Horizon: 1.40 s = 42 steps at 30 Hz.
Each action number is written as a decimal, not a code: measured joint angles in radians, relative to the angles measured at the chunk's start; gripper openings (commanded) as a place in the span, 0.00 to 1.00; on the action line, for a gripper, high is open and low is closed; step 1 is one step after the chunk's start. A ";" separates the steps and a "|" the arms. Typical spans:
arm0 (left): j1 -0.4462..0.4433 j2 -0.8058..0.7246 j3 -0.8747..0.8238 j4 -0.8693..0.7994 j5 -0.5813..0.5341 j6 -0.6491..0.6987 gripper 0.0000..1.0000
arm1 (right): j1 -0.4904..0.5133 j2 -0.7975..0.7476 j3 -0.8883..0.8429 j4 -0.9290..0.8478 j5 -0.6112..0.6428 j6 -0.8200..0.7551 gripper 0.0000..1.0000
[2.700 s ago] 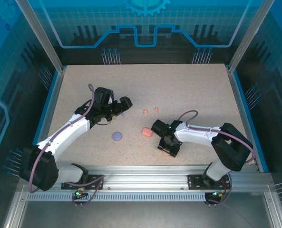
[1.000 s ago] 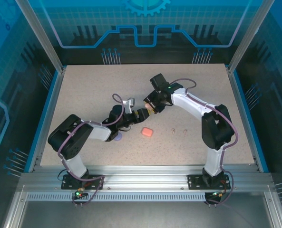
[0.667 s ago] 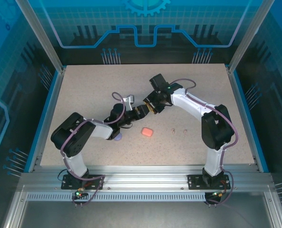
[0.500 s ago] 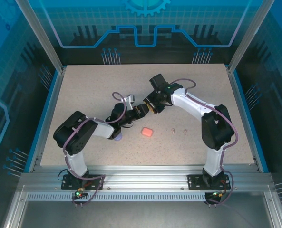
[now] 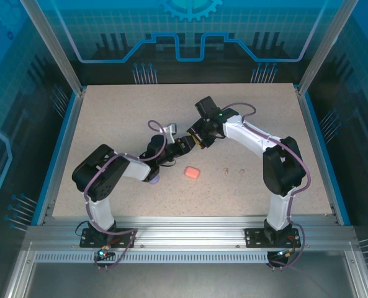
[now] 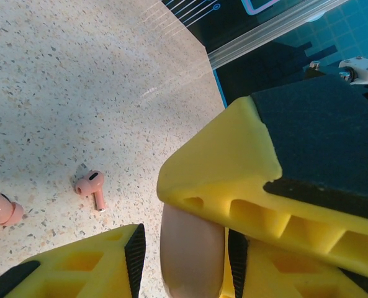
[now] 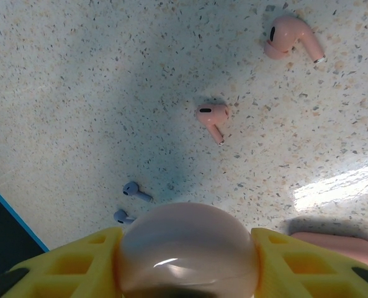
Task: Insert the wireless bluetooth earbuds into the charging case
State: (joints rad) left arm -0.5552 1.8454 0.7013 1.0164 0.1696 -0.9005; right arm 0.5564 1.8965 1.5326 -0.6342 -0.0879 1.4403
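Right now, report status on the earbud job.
Right gripper shut on pale case; left gripper straddling it. Earbuds loose on table. Nothing seen in the way.

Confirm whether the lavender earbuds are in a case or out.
Out. Both lavender earbuds lie loose and bare on the speckled tabletop, side by side.

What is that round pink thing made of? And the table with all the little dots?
The pink case looks like smooth, glossy plastic: a bright streak of light glints off its rounded top. The table looks like hard speckled stone, or a laminate printed to look like stone. It is cream with dark and tan flecks and has a soft sheen where the light lands. The look alone can't tell which.
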 measured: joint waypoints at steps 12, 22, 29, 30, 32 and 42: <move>-0.007 0.004 0.009 -0.001 -0.009 -0.018 0.22 | -0.001 -0.002 -0.006 0.009 -0.001 0.000 0.47; -0.008 0.004 0.018 -0.002 -0.013 -0.018 0.00 | -0.005 -0.006 -0.014 0.029 -0.010 -0.010 0.85; -0.008 -0.028 0.022 -0.082 0.013 -0.005 0.00 | -0.124 -0.123 -0.020 0.023 -0.006 -0.143 0.87; -0.008 -0.048 0.022 -0.115 0.028 0.006 0.00 | -0.153 -0.167 -0.047 0.052 -0.011 -0.188 0.88; -0.006 -0.090 0.028 -0.177 0.061 0.033 0.00 | -0.210 -0.264 -0.127 0.108 -0.036 -0.273 0.90; 0.061 -0.242 0.157 -0.517 0.331 0.215 0.00 | -0.301 -0.624 -0.628 0.449 -0.256 -0.691 0.87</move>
State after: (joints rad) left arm -0.4946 1.6032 0.8585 0.4999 0.5007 -0.6857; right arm 0.2550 1.2720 0.9047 -0.1852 -0.3439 0.7490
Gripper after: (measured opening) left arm 0.217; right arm 0.876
